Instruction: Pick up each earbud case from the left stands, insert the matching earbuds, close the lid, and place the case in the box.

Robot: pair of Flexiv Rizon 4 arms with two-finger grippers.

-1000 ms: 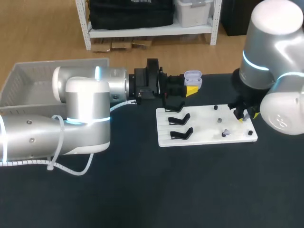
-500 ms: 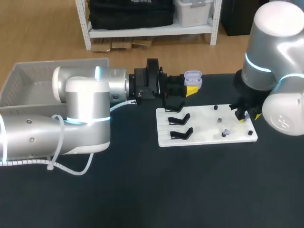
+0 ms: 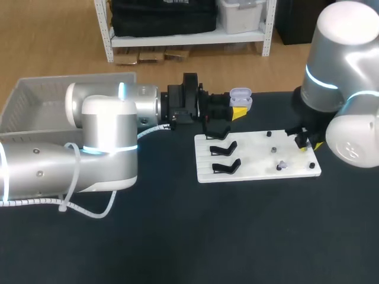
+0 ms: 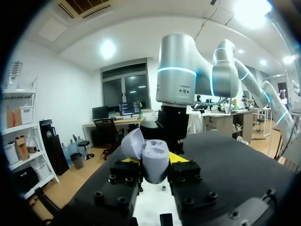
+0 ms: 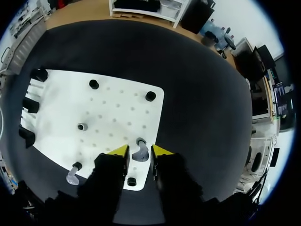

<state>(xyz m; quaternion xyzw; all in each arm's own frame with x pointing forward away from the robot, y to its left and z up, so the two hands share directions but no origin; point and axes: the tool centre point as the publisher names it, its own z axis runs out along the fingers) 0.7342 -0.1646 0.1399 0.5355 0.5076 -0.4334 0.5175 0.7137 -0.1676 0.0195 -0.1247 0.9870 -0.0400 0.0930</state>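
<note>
My left gripper (image 3: 238, 110) is shut on an open lavender earbud case (image 3: 240, 97), held above the table behind the white board (image 3: 254, 160). In the left wrist view the case (image 4: 153, 157) sits between the fingers of the gripper (image 4: 154, 163), lid up. My right gripper (image 3: 305, 142) points down at the board's right end. Its yellow tips close on a lavender earbud (image 5: 140, 151) from both sides, gripper (image 5: 139, 150). A second earbud (image 5: 71, 176) rests on the board beside it, also visible from above (image 3: 282, 165).
Black stands (image 3: 225, 157) line the board's left side, and small black pegs (image 5: 94, 84) dot its surface. A grey box (image 3: 35, 100) stands at the table's far left, behind my left arm.
The right gripper's fingers have drawn together around the earbud, and the right arm shifted slightly. The left arm and the case have kept still.
</note>
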